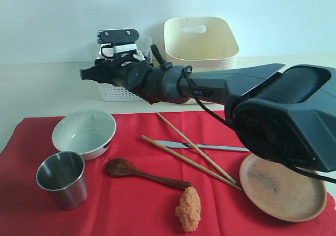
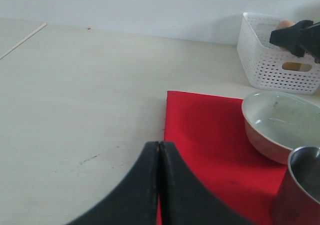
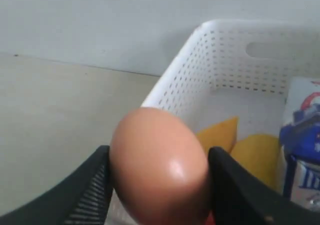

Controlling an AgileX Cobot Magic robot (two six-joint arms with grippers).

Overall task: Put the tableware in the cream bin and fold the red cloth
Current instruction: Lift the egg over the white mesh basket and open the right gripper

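Observation:
The red cloth (image 1: 131, 204) lies flat under the tableware: a white bowl (image 1: 84, 132), a steel cup (image 1: 62, 178), a dark wooden spoon (image 1: 142, 173), two chopsticks (image 1: 194, 157), a silver knife (image 1: 210, 147) and a brown plate (image 1: 281, 186). The cream bin (image 1: 199, 42) stands at the back. My right gripper (image 3: 160, 155) is shut on a brown egg (image 3: 160, 165), holding it over the rim of the white perforated basket (image 3: 200, 70). My left gripper (image 2: 159, 145) is shut with nothing in it, well above the cloth's left edge (image 2: 200, 130), near the bowl (image 2: 280, 122) and the cup (image 2: 302, 185).
The basket (image 1: 118, 92) holds yellow food pieces (image 3: 250, 155) and a blue-white carton (image 3: 302, 150). An orange food lump (image 1: 188, 208) lies on the cloth near the front. My right arm (image 1: 220, 89) stretches across the cloth from the right. Bare pale tabletop (image 2: 75, 95) lies left of the cloth.

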